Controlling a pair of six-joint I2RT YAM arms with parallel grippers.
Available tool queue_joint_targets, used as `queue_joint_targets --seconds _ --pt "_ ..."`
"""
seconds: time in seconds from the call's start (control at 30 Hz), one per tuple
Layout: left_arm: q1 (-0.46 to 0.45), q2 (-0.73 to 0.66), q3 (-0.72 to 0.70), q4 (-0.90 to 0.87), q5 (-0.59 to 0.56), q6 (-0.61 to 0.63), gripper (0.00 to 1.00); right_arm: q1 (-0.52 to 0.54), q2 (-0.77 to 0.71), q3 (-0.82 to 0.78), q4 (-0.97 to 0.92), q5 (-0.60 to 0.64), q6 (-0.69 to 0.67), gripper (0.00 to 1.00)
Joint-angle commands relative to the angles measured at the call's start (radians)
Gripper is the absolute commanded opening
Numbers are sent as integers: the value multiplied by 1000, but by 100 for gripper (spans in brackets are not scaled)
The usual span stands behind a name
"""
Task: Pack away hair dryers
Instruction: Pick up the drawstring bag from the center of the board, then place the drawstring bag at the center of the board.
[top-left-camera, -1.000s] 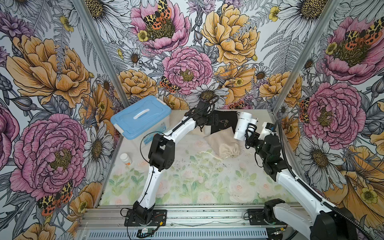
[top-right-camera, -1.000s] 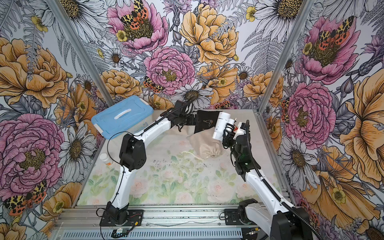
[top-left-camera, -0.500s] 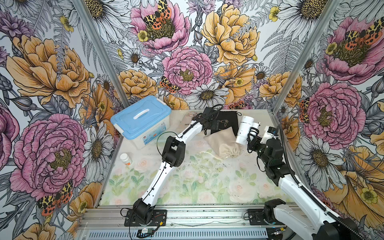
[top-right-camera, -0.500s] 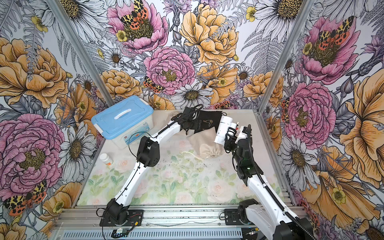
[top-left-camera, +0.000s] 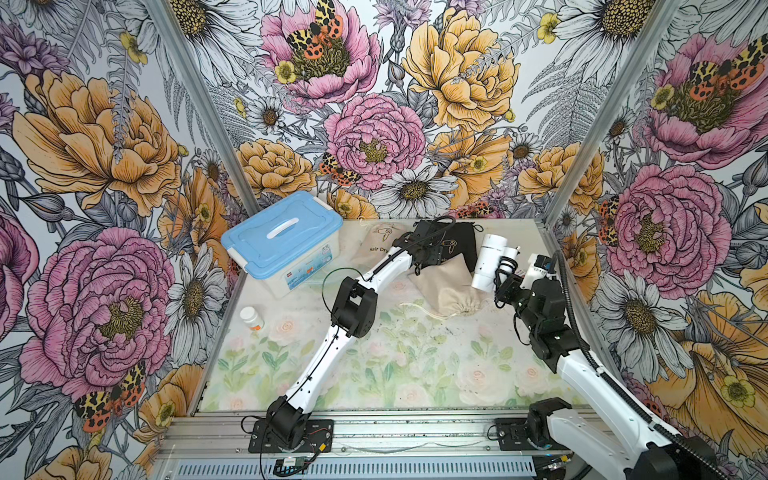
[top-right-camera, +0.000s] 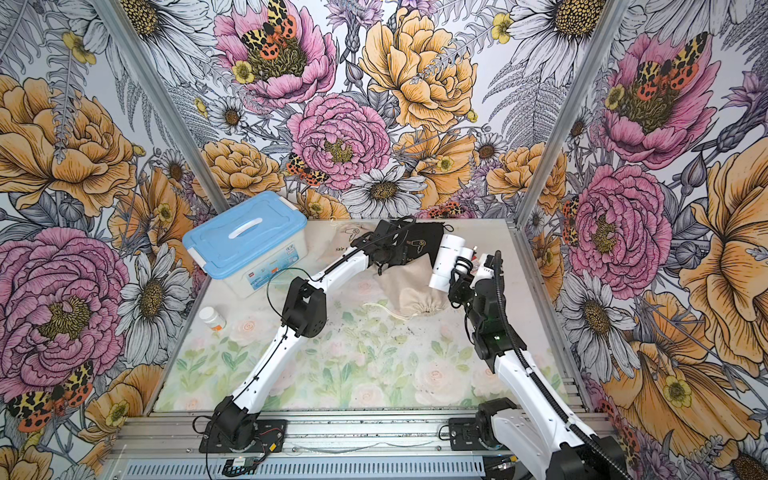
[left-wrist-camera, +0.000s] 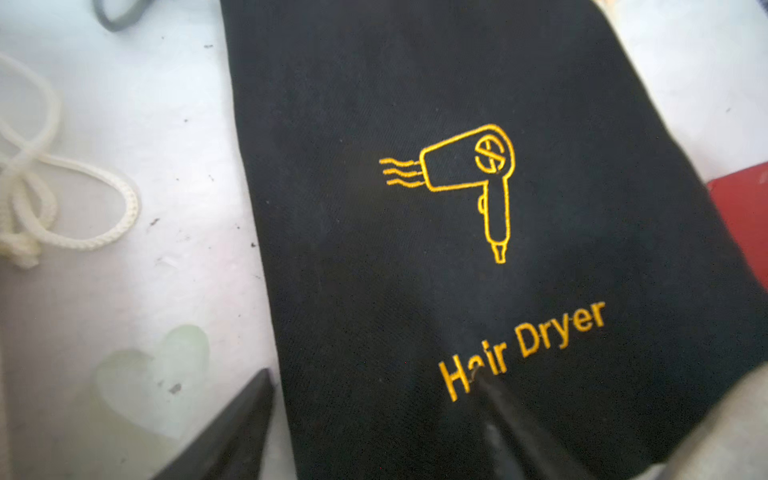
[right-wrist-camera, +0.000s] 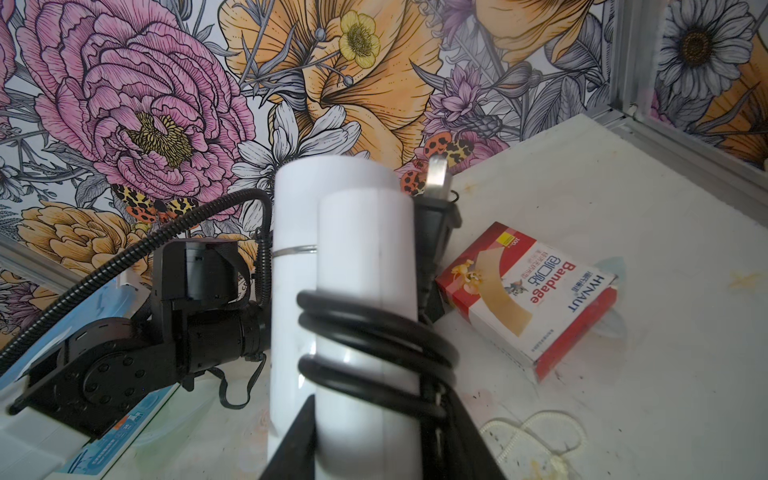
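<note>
At the counter's (top-left-camera: 376, 365) far right, the right hand (right-wrist-camera: 378, 415) is clamping a white hair dryer (top-left-camera: 487, 262) by its cord-wound handle, holding it raised just beside a beige pouch (top-left-camera: 445, 287). The left hand (left-wrist-camera: 372, 376), jaws apart and gripping nothing, is straddling one edge of a black pouch (left-wrist-camera: 415, 232).

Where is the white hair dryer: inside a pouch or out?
Out. The white hair dryer is bare, black cord wound round its handle, gripped in the right hand; nothing covers it.
</note>
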Motion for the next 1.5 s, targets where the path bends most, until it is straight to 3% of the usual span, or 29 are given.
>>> queue_joint_targets --seconds 0.0,0.17,0.2,0.73,1.07,1.33,1.47 --pt "-8 38 36 -81 4 4 62 -6 -44 16 69 -12 -8 10" --pt "-4 45 16 -137 57 -7 8 -6 -59 18 65 -24 -5 10" --pt "-2 42 4 -139 67 -7 1 -8 -62 21 65 -24 -6 10" --pt "132 -201 32 -133 147 -50 0 -9 -112 20 43 -16 -5 10" --pt "145 -348 2 -133 230 -45 0 -10 -102 17 43 -19 -8 10" --pt "169 -580 -189 -134 353 -20 0 -10 -73 27 43 -55 -13 10" --pt "211 -734 -352 -134 486 -13 0 -9 -68 29 49 -73 -9 10"
